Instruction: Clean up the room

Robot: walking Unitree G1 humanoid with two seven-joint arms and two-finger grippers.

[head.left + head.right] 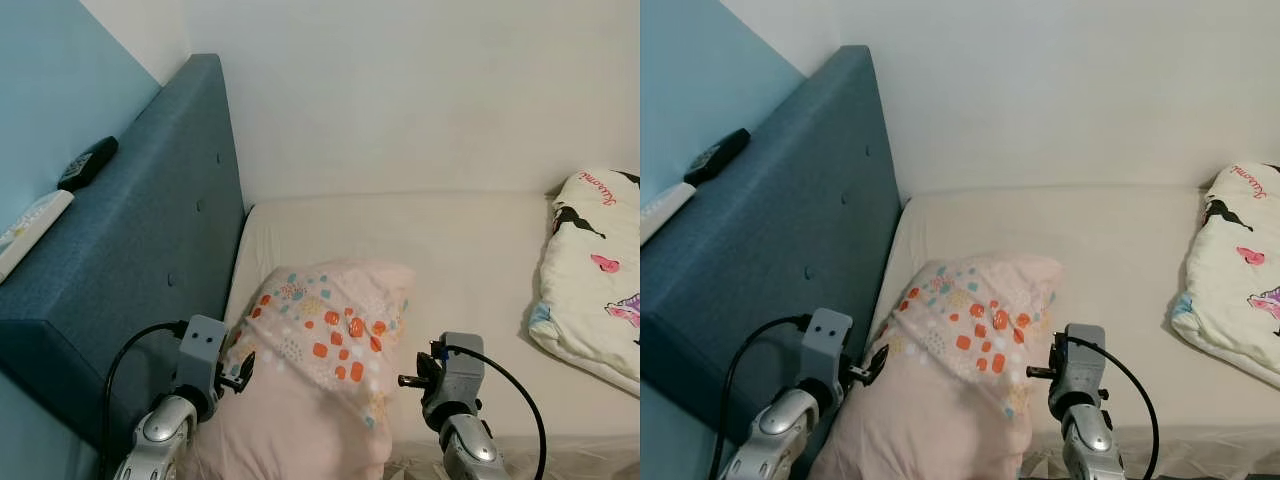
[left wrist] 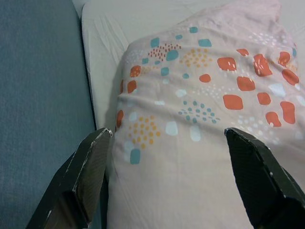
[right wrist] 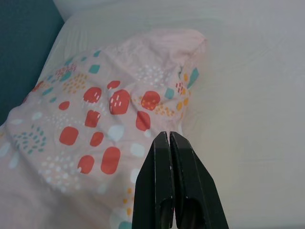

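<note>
A pale pink pillow [image 1: 320, 370] with orange and teal spots lies on the cream mattress [image 1: 470, 250], close to the blue headboard. My left gripper [image 2: 167, 133] is open, its fingers spread wide over the pillow's near end on the headboard side. My right gripper [image 3: 169, 136] is shut, fingers pressed together with nothing visible between them, and it hovers at the pillow's other side above the mattress. In the left eye view both grippers [image 1: 245, 370] [image 1: 405, 380] flank the pillow's near half.
The padded blue headboard [image 1: 150, 250] runs along the left. A black remote [image 1: 88, 162] and a white remote [image 1: 30, 225] rest on its top ledge. A white cartoon-print quilt [image 1: 595, 270] lies at the bed's right. A white wall stands behind.
</note>
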